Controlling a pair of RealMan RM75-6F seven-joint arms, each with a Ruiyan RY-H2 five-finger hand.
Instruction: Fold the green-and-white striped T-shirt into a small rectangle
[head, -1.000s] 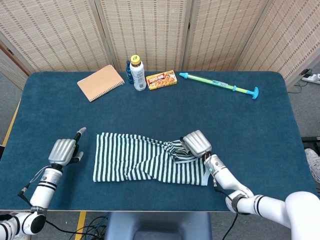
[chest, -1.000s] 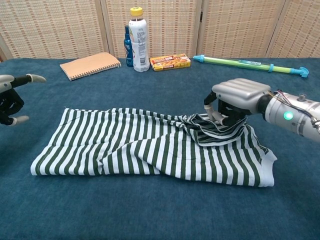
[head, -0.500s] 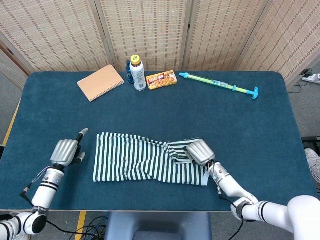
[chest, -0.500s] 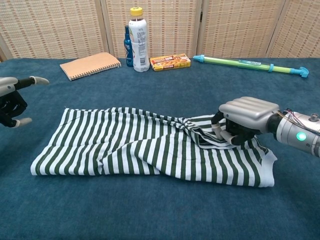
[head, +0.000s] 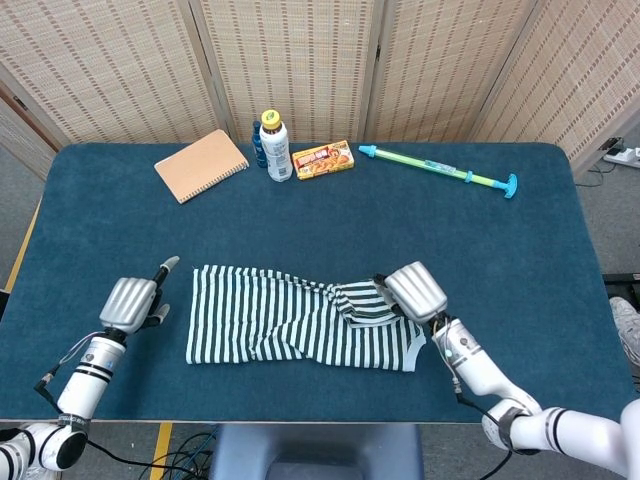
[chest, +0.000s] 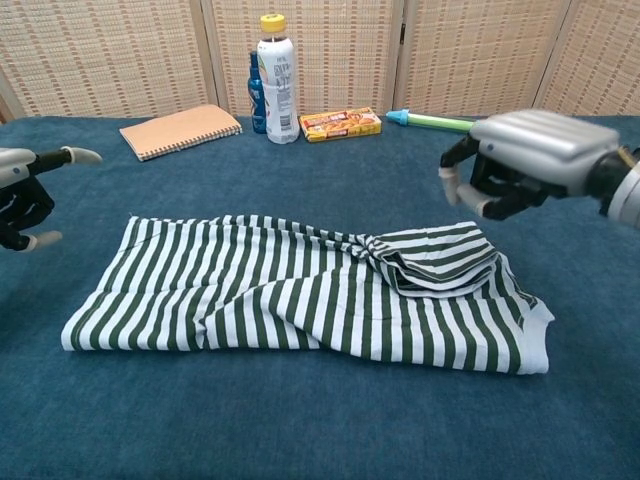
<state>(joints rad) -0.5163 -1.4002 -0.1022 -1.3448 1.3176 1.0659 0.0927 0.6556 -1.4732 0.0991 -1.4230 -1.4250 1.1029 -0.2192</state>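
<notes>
Shirt (chest: 300, 295) flat on table (head: 500, 260), near front edge, sleeve bunched at its right end. Chest view: right hand (chest: 520, 160) raised clear above sleeve, fingers curled, holding nothing. Head view: same hand (head: 415, 290) appears to overlap shirt's right end; gap not evident. Left hand (head: 132, 300) left of shirt, apart from it, empty; one finger extended, others curled. Far edge: notebook (head: 201, 165), bottle (head: 276, 148), box (head: 323, 159), pump (head: 437, 170).
</notes>
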